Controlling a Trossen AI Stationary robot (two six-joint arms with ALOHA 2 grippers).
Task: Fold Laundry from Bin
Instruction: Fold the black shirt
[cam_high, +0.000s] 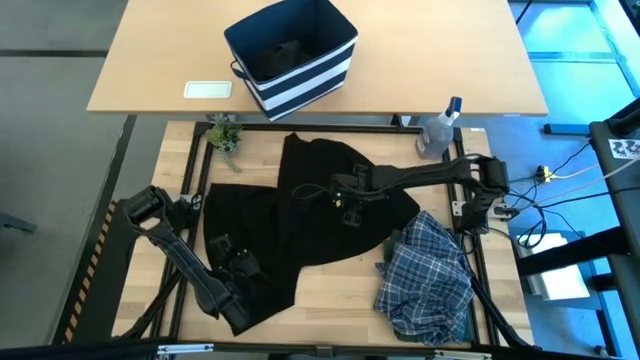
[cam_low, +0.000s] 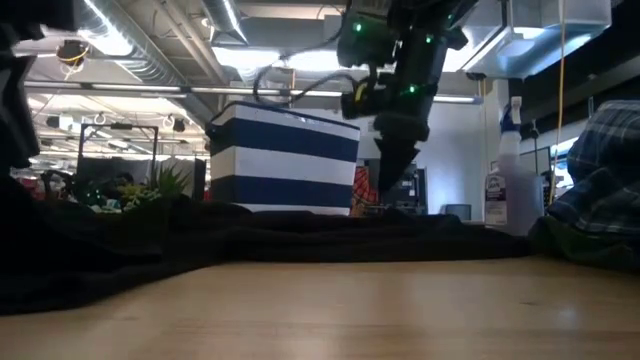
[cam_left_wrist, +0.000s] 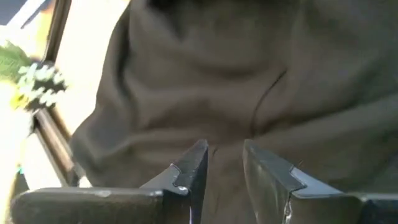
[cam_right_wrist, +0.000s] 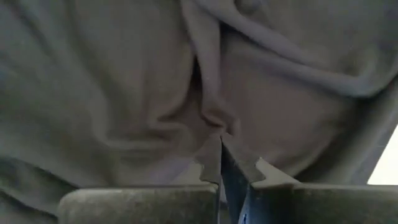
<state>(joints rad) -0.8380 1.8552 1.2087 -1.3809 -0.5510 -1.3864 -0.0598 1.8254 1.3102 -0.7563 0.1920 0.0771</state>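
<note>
On the left part of the counter (cam_high: 330, 285), the left end effector (cam_high: 240, 268) rests low over the black garment (cam_high: 300, 215), near its front left part. In the left wrist view its two fingers (cam_left_wrist: 193, 168) stand apart with only a narrow gap between them, and no cloth is between them.

The black garment lies spread across the middle of the counter, from the left arm up toward the far edge. A small green plant (cam_high: 225, 133) stands just beside its far left corner.

The right end effector (cam_high: 350, 205) is over the middle of this garment. In the right wrist view its fingers (cam_right_wrist: 211, 165) are pressed together on a small fold of the cloth, so it pinches the black garment.

The bin (cam_high: 292, 55) stands on the farther counter, behind the black garment, with something dark inside.

To the right, the plaid shirt (cam_high: 428, 275) lies crumpled on the front right part of the counter, with a dark green cloth (cam_high: 392, 243) touching its left side. A spray bottle (cam_high: 438, 130) stands at the far right.
</note>
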